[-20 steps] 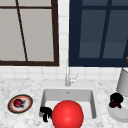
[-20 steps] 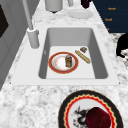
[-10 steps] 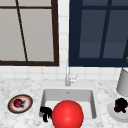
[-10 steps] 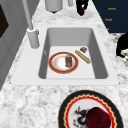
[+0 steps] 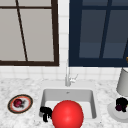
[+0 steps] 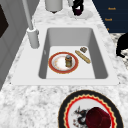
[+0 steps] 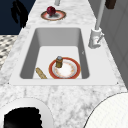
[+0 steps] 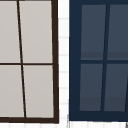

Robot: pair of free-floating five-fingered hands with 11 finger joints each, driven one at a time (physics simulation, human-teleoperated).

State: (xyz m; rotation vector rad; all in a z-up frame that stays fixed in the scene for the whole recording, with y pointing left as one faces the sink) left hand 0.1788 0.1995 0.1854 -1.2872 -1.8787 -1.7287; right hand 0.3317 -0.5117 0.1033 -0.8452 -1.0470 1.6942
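My left hand point(image 5: 45, 113) hangs at the sink's front left corner with its fingers relaxed and pointing down, holding nothing. It shows as the right hand in the left side view and the left hand point(image 7: 18, 12) in the right side view. My right hand point(image 5: 121, 103) sits on a white plate point(image 5: 113, 113) on the right counter, over a small dark red thing point(image 6: 78, 12). A big red ball point(image 5: 67, 114) covers the sink's front. In the basin lie a red-rimmed plate point(image 6: 58, 63) bearing a small jar point(image 6: 68, 60), a breadstick point(image 6: 83, 56) and a small brown piece point(image 6: 83, 49).
A patterned plate point(image 5: 27, 106) with a dark red fruit point(image 5: 18, 102) stands on the left counter. The faucet point(image 5: 67, 80) rises behind the sink point(image 6: 100, 55). A grey canister point(image 5: 123, 82) stands behind the white plate. Glass-fronted cabinets hang on the wall above.
The right hand has edged slightly to the right over the white plate. The left hand and the things in the sink have not moved.
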